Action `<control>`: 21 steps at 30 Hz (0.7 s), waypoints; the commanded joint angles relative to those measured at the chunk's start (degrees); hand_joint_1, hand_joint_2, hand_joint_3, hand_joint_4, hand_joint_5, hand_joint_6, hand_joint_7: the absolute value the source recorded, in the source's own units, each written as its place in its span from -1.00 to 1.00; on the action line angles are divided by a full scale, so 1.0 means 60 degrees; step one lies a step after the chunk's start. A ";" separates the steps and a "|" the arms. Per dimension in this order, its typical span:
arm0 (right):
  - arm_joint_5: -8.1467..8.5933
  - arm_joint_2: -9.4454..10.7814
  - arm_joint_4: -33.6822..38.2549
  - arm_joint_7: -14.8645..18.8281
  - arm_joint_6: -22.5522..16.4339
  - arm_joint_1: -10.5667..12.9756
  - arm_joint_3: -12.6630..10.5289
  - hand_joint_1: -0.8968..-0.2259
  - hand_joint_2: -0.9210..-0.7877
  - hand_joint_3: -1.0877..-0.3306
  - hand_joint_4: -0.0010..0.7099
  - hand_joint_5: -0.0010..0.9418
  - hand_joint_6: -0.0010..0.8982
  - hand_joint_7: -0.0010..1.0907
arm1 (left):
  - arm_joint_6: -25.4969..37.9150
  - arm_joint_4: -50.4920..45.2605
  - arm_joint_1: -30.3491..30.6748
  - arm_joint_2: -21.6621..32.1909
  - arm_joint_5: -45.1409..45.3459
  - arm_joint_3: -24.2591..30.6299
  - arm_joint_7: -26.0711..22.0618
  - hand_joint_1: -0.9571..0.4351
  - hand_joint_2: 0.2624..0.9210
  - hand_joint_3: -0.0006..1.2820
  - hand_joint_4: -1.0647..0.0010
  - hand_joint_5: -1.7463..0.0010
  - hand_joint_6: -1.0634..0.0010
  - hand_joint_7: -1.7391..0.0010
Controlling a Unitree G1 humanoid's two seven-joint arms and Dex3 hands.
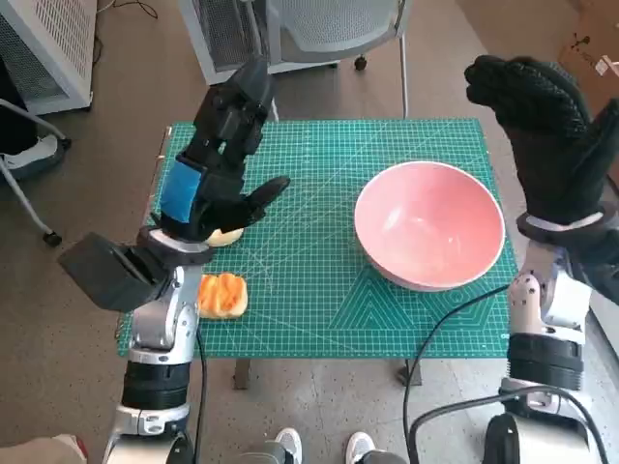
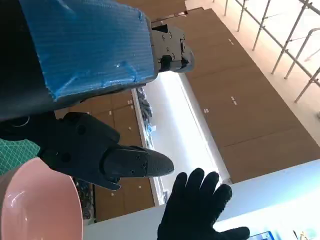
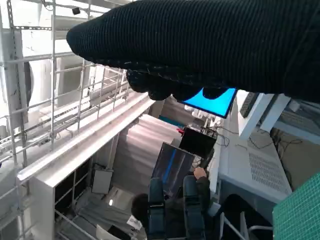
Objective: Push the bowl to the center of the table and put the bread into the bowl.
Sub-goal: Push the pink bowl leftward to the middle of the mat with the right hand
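Head view shows both hands raised with fingers released: right hand (image 1: 546,126) should nudge the bowl (image 1: 429,224) leftward gently, rim-side, toward desk (image 1: 319,290) center.

Our left hand (image 1: 224,155) is black plastic with blue tape across its back and small screws near the wrist. Our right hand (image 1: 546,126) wears a black knitted glove. Both forearms are pale grey with black bands, and black cables trail below them.
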 commanded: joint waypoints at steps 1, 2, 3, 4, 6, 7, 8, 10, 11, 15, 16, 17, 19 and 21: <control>-0.0082 -0.0032 0.0052 -0.0015 0.0065 0.0216 0.0020 -0.18 -1.00 -0.13 -0.14 -1.00 -0.08 -1.00 | -0.0019 -0.0023 0.0018 -0.0045 -0.0058 -0.0022 -0.0031 -0.16 0.67 -0.50 0.91 0.99 1.00 0.51; -0.0077 -0.0033 0.0069 -0.0008 0.0061 0.0212 0.0015 -0.18 -1.00 -0.13 -0.14 -1.00 -0.08 -1.00 | -0.0014 -0.0022 0.0015 -0.0044 -0.0063 -0.0020 -0.0033 -0.16 0.67 -0.50 0.91 0.99 1.00 0.51; -0.0066 -0.0037 0.0093 0.0002 0.0061 0.0204 0.0007 -0.18 -1.00 -0.13 -0.14 -1.00 -0.08 -1.00 | -0.0007 -0.0022 0.0013 -0.0042 -0.0068 -0.0018 -0.0035 -0.16 0.67 -0.50 0.91 0.99 1.00 0.50; -0.0052 -0.0042 0.0098 0.0013 0.0066 0.0204 -0.0002 -0.18 -1.00 -0.13 -0.14 -1.00 -0.08 -1.00 | -0.0004 -0.0019 0.0012 -0.0042 -0.0072 -0.0016 -0.0037 -0.16 0.67 -0.50 0.91 0.99 1.00 0.50; -0.0038 -0.0049 0.0095 0.0022 0.0073 0.0206 -0.0010 -0.18 -1.00 -0.13 -0.14 -1.00 -0.08 -1.00 | -0.0002 -0.0016 0.0013 -0.0041 -0.0076 -0.0015 -0.0040 -0.16 0.67 -0.50 0.91 0.99 1.00 0.50; -0.0043 -0.0049 0.0095 0.0019 0.0068 0.0207 -0.0010 -0.18 -1.00 -0.13 -0.14 -1.00 -0.08 -1.00 | -0.0009 -0.0009 0.0016 -0.0040 -0.0077 -0.0014 -0.0043 -0.16 0.67 -0.50 0.91 0.99 1.00 0.50; -0.0043 -0.0056 0.0115 0.0024 0.0061 0.0200 -0.0015 -0.18 -1.00 -0.13 -0.14 -1.00 -0.08 -1.00 | -0.0014 0.0002 0.0015 -0.0039 -0.0072 -0.0014 -0.0043 -0.16 0.67 -0.50 0.91 0.99 1.00 0.50; -0.0042 -0.0069 0.0156 0.0034 0.0047 0.0188 -0.0028 -0.18 -1.00 -0.13 -0.14 -1.00 -0.08 -1.00 | -0.0016 0.0014 0.0014 -0.0037 -0.0067 -0.0013 -0.0042 -0.16 0.67 -0.50 0.91 0.99 1.00 0.50; -0.0042 -0.0074 0.0174 0.0038 0.0041 0.0183 -0.0034 -0.18 -1.00 -0.14 -0.14 -1.00 -0.08 -1.00 | -0.0014 0.0016 0.0013 -0.0038 -0.0066 -0.0013 -0.0041 -0.16 0.67 -0.50 0.91 0.99 1.00 0.50; -0.0011 -0.0109 0.0332 0.0074 0.0025 0.0128 -0.0084 -0.18 -1.00 -0.14 -0.14 -1.00 -0.08 -1.00 | 0.0007 0.0012 0.0021 -0.0034 -0.0088 -0.0007 -0.0054 -0.16 0.67 -0.50 0.91 0.99 1.00 0.50; -0.0006 -0.0116 0.0366 0.0081 0.0020 0.0114 -0.0093 -0.18 -1.00 -0.14 -0.14 -1.00 -0.08 -1.00 | 0.0010 0.0015 0.0018 -0.0032 -0.0092 -0.0005 -0.0056 -0.16 0.67 -0.50 0.91 0.99 1.00 0.50; 0.0003 -0.0131 0.0442 0.0100 0.0001 0.0086 -0.0112 -0.18 -1.00 -0.14 -0.15 -1.00 -0.08 -1.00 | 0.0015 0.0018 0.0016 -0.0031 -0.0093 -0.0004 -0.0057 -0.16 0.67 -0.50 0.91 0.99 1.00 0.50; 0.0026 -0.0184 0.0755 0.0168 -0.0083 -0.0017 -0.0184 -0.18 -1.00 -0.14 -0.15 -1.00 -0.08 -1.00 | 0.0022 0.0030 0.0014 -0.0030 -0.0096 -0.0002 -0.0060 -0.16 0.67 -0.50 0.91 0.99 1.00 0.50; 0.0047 -0.0230 0.1083 0.0246 -0.0180 -0.0130 -0.0252 -0.18 -1.00 -0.14 -0.15 -1.00 -0.08 -0.99 | 0.0024 0.0029 0.0015 -0.0033 -0.0092 -0.0006 -0.0059 -0.16 0.67 -0.50 0.91 0.99 1.00 0.50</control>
